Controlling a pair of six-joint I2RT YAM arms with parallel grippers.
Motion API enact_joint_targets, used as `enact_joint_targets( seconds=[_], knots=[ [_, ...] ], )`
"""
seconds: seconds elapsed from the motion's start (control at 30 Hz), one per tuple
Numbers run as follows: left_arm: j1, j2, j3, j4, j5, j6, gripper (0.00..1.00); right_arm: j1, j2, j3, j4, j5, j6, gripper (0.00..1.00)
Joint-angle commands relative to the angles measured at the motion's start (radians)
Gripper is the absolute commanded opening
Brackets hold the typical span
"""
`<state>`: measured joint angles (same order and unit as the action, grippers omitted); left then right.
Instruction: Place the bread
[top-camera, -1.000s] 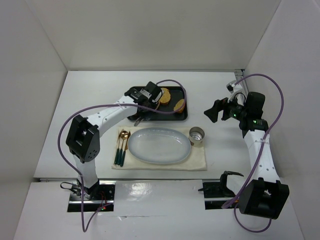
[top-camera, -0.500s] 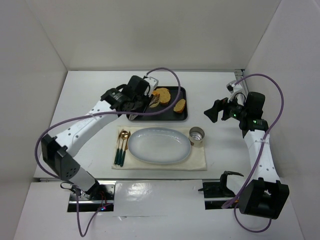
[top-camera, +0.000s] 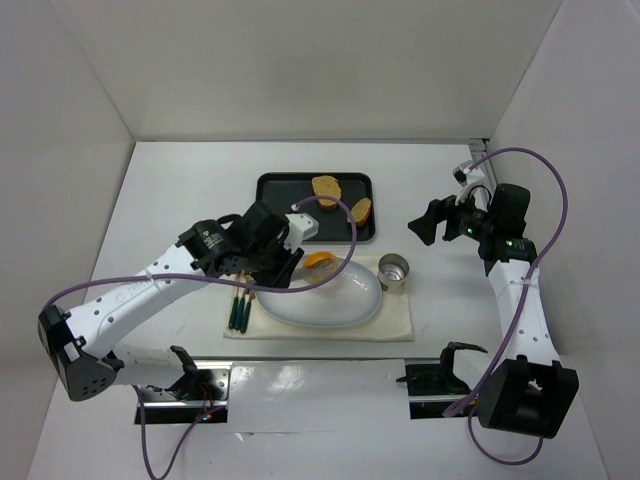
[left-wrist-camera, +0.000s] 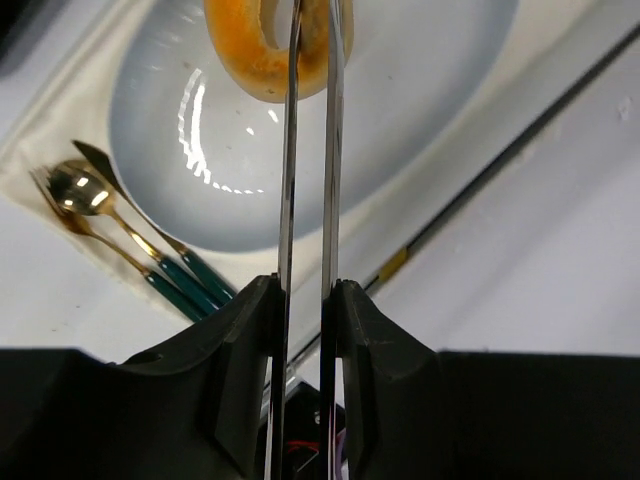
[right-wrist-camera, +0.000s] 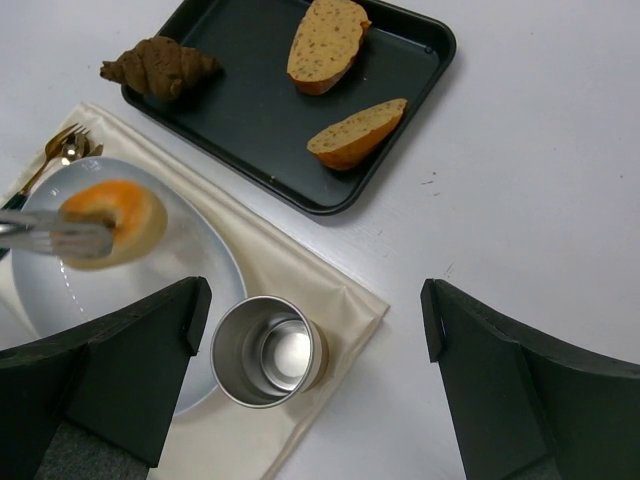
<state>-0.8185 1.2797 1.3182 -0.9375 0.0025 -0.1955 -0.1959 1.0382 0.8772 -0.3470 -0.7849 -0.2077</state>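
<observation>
Jaws of the left gripper (left-wrist-camera: 312, 40) are nearly closed, their two thin blades pinching the bread (left-wrist-camera: 250, 55) through its rim. The bread hangs in the air over the far part of the pale oval plate (top-camera: 345, 300), not touching it. It is a round ring with no long axis. Its pale hole faces roughly upward and toward the right wrist camera, where it looks blurred, so the exact tilt cannot be told.

Jaws of the right gripper (right-wrist-camera: 315, 300) stand wide apart and hold nothing, above the table (top-camera: 180, 190) beside the metal cup (right-wrist-camera: 268, 352). The cup and plate sit on a cream cloth (top-camera: 395, 320), with the green-handled cutlery (left-wrist-camera: 120, 240) left of the plate. Beyond them, the black tray (right-wrist-camera: 240, 110) carries two toast slices (right-wrist-camera: 327, 42) and a dark brown lump (right-wrist-camera: 158, 66).
</observation>
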Motion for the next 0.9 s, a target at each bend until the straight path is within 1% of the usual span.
enact_joint_targets(
  seconds=[0.0, 0.13, 0.17, 0.27, 0.33, 0.4, 0.47, 0.53, 0.6, 0.67, 0.73, 0.87],
  knots=[
    [-0.025, -0.039, -0.036, -0.015, 0.074, -0.021, 0.0, 0.006, 0.0, 0.039, -0.006, -0.002, -0.016, 1.0],
    [-0.034, -0.048, -0.085, -0.003, 0.074, -0.021, 0.0, 0.006, 0.0, 0.039, -0.006, -0.002, -0.016, 1.0],
    [-0.034, -0.048, -0.085, -0.003, 0.074, -0.021, 0.02, 0.006, 0.0, 0.039, -0.006, -0.002, -0.016, 1.0],
    [-0.034, -0.048, -0.094, 0.006, 0.074, -0.021, 0.17, 0.006, 0.009, 0.039, -0.006, -0.002, -0.016, 1.0],
    [-0.034, -0.048, -0.103, 0.006, 0.074, -0.021, 0.33, 0.006, 0.01, 0.039, -0.006, -0.002, -0.016, 1.0],
    [-0.034, -0.048, -0.103, 0.006, 0.074, -0.021, 0.37, 0.006, 0.01, 0.039, -0.006, -0.002, -0.016, 1.0],
    [-0.034, -0.048, -0.103, 0.006, 0.074, -0.021, 0.45, 0.006, 0.01, 0.039, -0.006, -0.002, -0.016, 1.0],
    [-0.034, -0.057, -0.103, 0.006, 0.089, -0.021, 0.47, 0.006, 0.01, 0.039, -0.006, -0.002, -0.016, 1.0],
    [-0.034, -0.066, -0.103, 0.006, 0.103, -0.021, 0.56, 0.006, 0.01, 0.039, -0.006, -0.002, -0.016, 1.0],
    [-0.034, -0.085, -0.103, 0.006, 0.114, -0.021, 0.59, 0.006, 0.01, 0.039, -0.006, -0.002, -0.016, 1.0],
    [-0.034, -0.085, -0.103, 0.006, 0.114, -0.03, 0.6, 0.006, 0.01, 0.039, -0.006, -0.002, -0.016, 1.0],
    [-0.034, -0.094, -0.094, -0.003, 0.102, -0.03, 0.59, 0.006, 0.01, 0.039, -0.006, -0.002, -0.016, 1.0]
  ],
)
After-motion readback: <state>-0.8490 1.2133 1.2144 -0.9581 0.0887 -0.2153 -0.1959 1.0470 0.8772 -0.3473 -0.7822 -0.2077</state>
